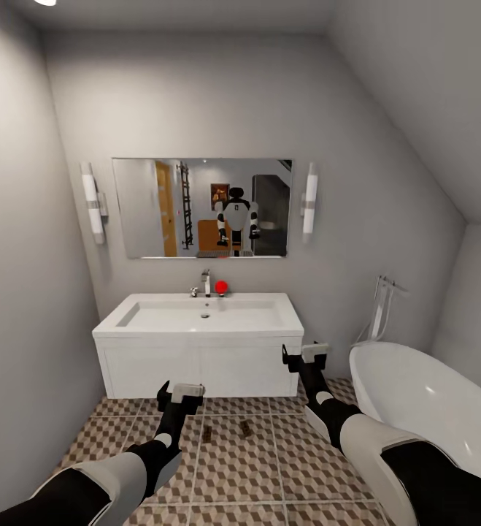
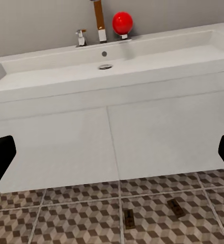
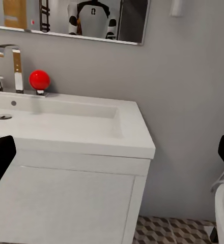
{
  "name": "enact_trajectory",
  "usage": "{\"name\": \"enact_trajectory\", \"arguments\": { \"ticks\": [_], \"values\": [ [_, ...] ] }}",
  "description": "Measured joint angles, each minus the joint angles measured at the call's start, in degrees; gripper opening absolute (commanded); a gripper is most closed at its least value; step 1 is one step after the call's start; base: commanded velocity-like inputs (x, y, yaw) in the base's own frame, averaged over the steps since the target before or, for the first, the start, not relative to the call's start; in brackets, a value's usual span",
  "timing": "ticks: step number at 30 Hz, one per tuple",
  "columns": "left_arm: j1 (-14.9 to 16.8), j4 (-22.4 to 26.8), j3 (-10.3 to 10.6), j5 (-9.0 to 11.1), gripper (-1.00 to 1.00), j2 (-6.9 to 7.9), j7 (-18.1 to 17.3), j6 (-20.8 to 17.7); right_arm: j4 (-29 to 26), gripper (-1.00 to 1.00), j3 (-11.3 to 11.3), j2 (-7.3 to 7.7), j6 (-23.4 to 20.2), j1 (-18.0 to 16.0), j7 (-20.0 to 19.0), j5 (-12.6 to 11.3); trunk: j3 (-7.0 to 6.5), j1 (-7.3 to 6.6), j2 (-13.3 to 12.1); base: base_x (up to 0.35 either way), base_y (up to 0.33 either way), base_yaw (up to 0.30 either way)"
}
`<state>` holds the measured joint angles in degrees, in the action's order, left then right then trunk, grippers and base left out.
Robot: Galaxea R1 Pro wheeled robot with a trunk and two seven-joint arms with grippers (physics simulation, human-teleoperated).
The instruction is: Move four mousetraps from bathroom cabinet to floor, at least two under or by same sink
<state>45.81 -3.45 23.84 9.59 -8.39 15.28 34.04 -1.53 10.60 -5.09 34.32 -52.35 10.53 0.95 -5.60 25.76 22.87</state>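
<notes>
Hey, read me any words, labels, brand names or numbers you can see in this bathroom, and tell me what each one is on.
No readable text anywhere.
Sink, tap and red ball: no markings.
Framed picture reflected in the mirror: too small and blurred to read.
Two mousetraps on the floor tiles: no print visible.

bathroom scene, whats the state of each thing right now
left tool: open, empty, raised before the sink front
right tool: open, empty, at the sink's right corner
sink: basin empty, tap off
red ball: sitting on the sink ledge by the tap
two mousetraps: flat on the floor, just before the sink
tub: empty
</notes>
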Motion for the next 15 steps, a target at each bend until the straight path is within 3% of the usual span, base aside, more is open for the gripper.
{"name": "enact_trajectory", "arguments": {
  "ticks": [15],
  "values": [
    [-0.19, -0.05, 0.00, 0.05, 1.00, -0.04, 0.00, 1.57, 0.06, 1.00, -0.01, 0.02, -0.01, 0.63, 0.00, 0.03, 0.00, 0.00, 0.00, 0.000, 0.000, 0.000]
  ]
}}
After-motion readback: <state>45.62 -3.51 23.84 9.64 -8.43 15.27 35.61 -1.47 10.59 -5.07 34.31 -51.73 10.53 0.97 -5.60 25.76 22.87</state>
